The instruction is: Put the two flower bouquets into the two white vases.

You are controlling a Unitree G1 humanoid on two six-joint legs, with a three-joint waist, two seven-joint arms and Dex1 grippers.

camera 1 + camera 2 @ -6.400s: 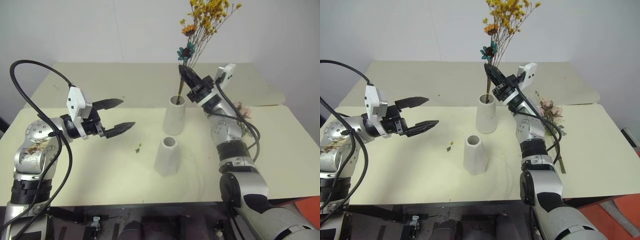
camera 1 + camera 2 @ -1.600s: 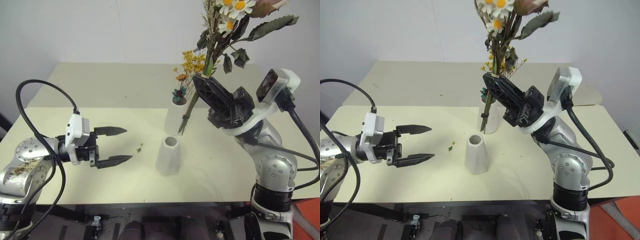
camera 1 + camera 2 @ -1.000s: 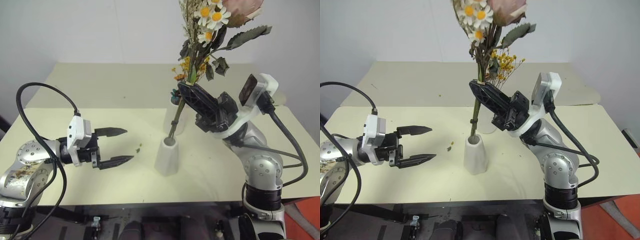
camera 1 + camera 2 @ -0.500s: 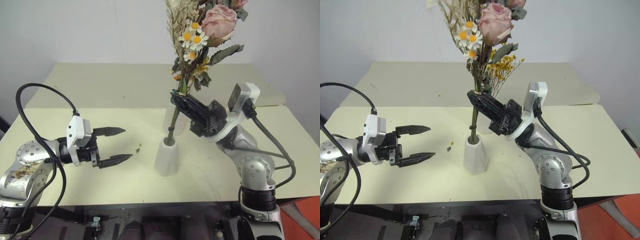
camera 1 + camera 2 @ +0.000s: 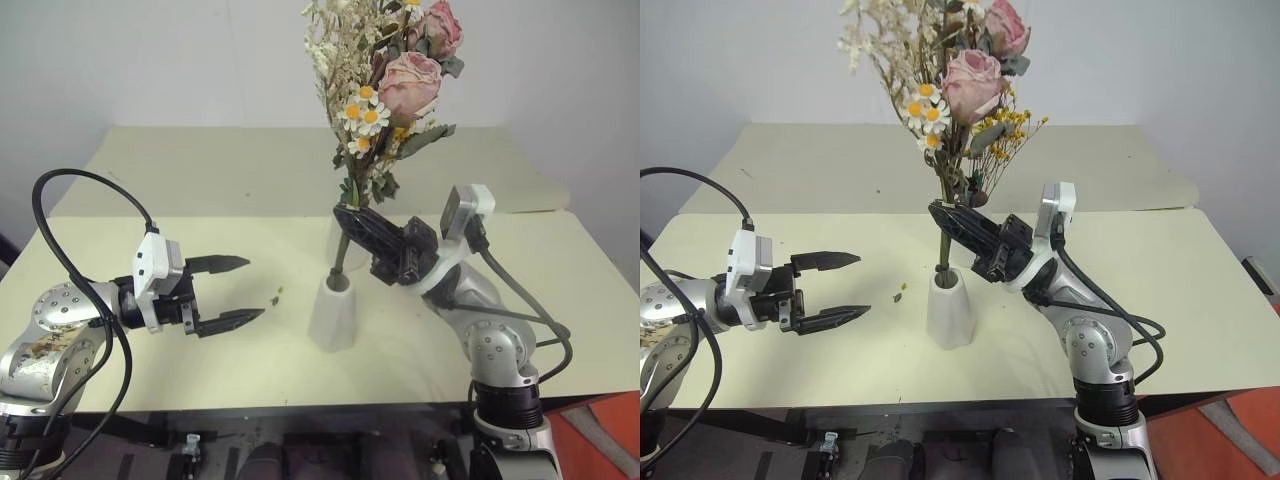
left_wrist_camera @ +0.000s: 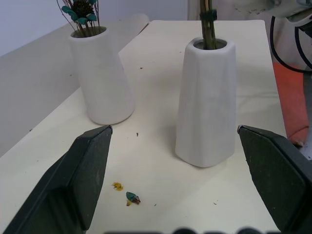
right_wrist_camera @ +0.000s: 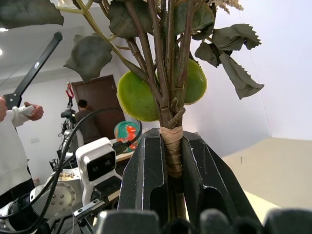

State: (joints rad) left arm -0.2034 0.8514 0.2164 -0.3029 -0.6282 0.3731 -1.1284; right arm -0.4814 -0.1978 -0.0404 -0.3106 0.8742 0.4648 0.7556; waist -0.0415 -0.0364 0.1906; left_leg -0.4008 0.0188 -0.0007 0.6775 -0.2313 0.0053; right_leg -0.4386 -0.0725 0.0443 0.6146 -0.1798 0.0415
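Your cream table point(image 5: 180, 180) meets a white wall point(image 5: 130, 60); right gripper point(image 5: 352, 222) pinches the rose bouquet point(image 5: 385, 90), left gripper point(image 5: 240, 292) spread, empty.

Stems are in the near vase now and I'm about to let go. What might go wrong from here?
1. The rose bunch is tall and top-heavy above the small near vase; once the right pincer releases, it may lean or tip the vase.
2. The far vase stands close behind, so a tipping bunch could knock it and its yellow spray.
3. Withdrawing the pincer could snag the leaves.
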